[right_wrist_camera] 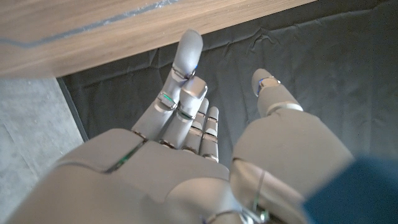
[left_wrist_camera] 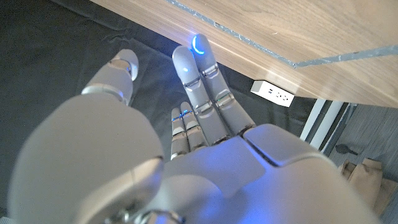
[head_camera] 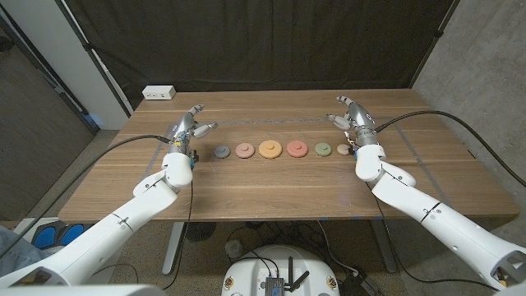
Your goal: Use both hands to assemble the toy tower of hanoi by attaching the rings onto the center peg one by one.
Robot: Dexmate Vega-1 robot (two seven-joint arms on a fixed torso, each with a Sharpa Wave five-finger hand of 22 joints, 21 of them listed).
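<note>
Six flat round rings (head_camera: 270, 149) in row | wooden table (head_camera: 279, 193) | left robot hand (head_camera: 187, 126), right robot hand (head_camera: 352, 116) spread, empty

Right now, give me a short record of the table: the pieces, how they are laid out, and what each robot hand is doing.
surface: wooden table
pieces: grey ring, pink ring, orange ring, red ring, green ring, small tan piece
layout: one row across the table, pieces apart
stacked so far: nothing
left robot hand: holds nothing, fingers apart, at the row's left end
right robot hand: holds nothing, fingers apart, at the row's right end
also: white power strip at the far left corner
</note>
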